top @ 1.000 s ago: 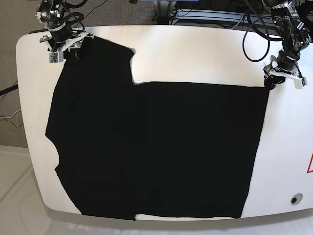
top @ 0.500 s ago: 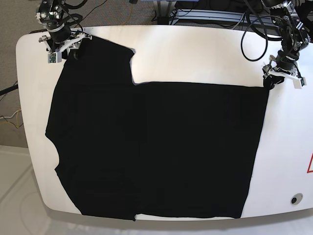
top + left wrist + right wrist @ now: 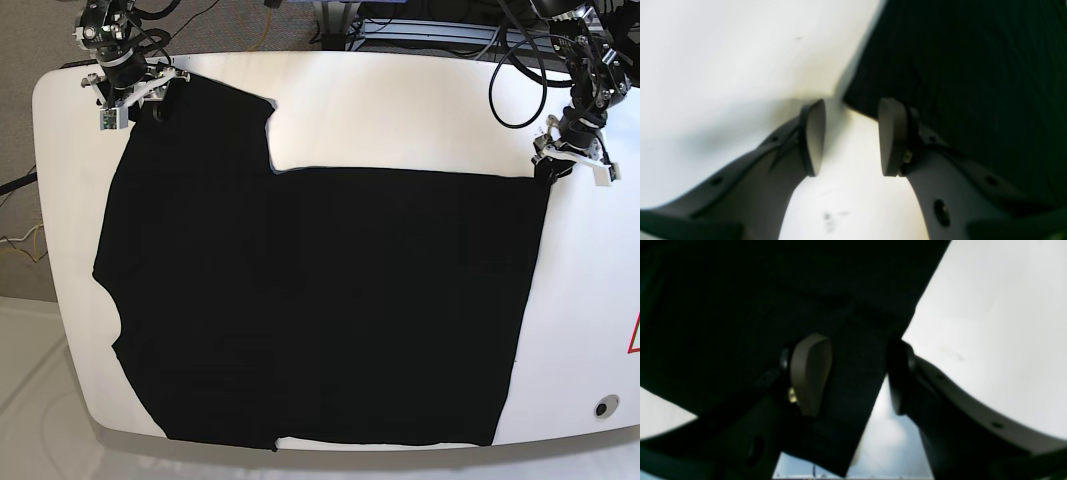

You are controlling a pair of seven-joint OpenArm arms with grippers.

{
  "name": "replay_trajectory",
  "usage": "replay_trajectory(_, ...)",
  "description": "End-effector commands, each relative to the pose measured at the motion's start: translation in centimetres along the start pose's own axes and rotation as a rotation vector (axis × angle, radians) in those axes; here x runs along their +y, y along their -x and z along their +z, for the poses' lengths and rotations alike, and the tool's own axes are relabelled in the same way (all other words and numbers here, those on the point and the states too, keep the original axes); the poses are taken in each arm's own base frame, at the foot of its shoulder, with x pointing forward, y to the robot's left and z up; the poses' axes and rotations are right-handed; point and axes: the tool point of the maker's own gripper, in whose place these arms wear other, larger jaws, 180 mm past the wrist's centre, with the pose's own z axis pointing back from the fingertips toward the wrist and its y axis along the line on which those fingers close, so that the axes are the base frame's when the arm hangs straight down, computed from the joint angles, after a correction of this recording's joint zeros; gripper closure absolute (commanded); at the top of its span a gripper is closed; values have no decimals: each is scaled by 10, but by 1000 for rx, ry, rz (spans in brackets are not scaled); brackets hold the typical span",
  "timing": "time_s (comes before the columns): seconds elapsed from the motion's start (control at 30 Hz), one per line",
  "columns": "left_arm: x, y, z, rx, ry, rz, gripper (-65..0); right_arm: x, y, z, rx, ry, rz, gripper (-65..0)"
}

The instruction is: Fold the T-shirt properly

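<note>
1. I see the T-shirt [image 3: 320, 300] lying flat on the white tabletop [image 3: 400, 110], covering most of it from the left edge of the base view to near the right edge, with its bottom hem on the right.
2. The cloth makes a stepped outline: a taller section rises in the upper left of the base view, and a lower, straight top edge runs across the middle to the right.
3. The right claw [image 3: 135, 95] sits at the upper left of the base view, over the top corner of that taller section.
4. In the right wrist view, the right claw [image 3: 857, 380] has its two fingers spread, with a strip of black cloth lying between them. One pale finger [image 3: 810, 373] is over the shirt [image 3: 773, 306]; the other finger is dark and sits at the cloth's edge by the bare tabletop [image 3: 990, 323]. I cannot see it pinching anything.
5. The left claw [image 3: 570, 160] is at the upper right of the base view, just at the shirt's upper right corner.
6. In the left wrist view, the left claw [image 3: 850, 136] has its fingers apart with a gap of bare white tabletop [image 3: 723, 60] between them. The corner of the shirt [image 3: 973, 66] reaches just to the tips, near the right-hand finger [image 3: 890, 136], and nothing is gripped.
7. A red triangle mark [image 3: 633, 335] shows at the right edge of the base view, and a small round fitting [image 3: 601, 407] sits in the lower right.
</note>
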Motion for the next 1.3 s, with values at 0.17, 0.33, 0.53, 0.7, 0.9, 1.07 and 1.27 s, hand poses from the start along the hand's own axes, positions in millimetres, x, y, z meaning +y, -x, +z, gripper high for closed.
replay_trajectory(0.17,-17,-8,-4,-19,50,-35,-222,0,-12,2,-43,-6,13,-297)
replay_trajectory(0.33,-20,-7,-6,-15,57,-38,-259,1,-12,2,-43,-8,13,-299)
replay_trajectory(0.53,-17,-15,-5,-39,54,-28,-290,1,-11,1,-38,-10,15,-299)
replay_trajectory(0.7,-13,-18,-8,-39,47,-10,-300,0,-9,2,-30,-6,13,-303)
replay_trajectory(0.9,-8,-21,-9,-42,40,1,-287,-1,-10,2,-35,-5,12,-304)
replay_trajectory(1.07,-7,-21,-7,-49,33,-1,-288,-3,-10,2,-35,0,8,-306)
replay_trajectory(1.27,-7,-21,-5,-52,32,-4,-285,-4,-10,3,-34,4,8,-308)
